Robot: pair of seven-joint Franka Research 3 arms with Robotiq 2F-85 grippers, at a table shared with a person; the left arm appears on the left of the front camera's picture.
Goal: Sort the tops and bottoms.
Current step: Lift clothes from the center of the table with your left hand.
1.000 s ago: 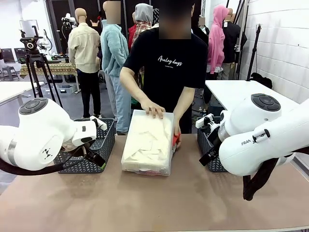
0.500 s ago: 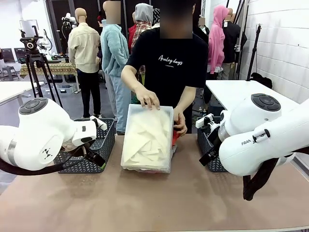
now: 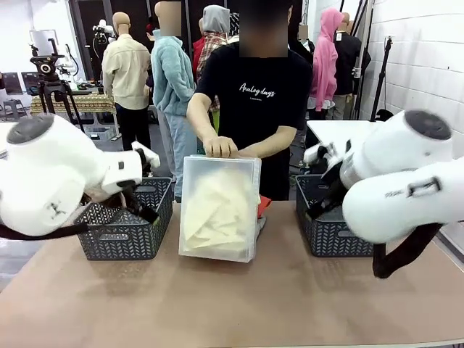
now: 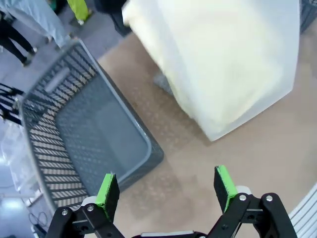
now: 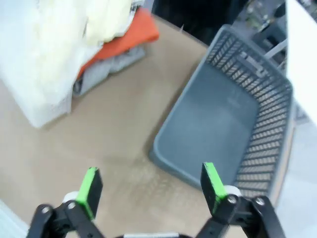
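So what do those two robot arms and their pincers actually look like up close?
The left arm and right arm are bulky, rounded white shells with dark grey round caps and black cables looping beneath. The right arm carries dark lettering, too blurred to read. The left gripper and right gripper are black, each ending in two bright green pads.

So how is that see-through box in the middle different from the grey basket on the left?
The box is frosted plastic with smooth walls; the basket is dark grey open lattice. The box is tipped up on edge, steadied by the person's hand; the basket sits flat on the table. A pale yellow garment shows through the box; the basket's floor looks bare. Both are rectangular plastic containers.
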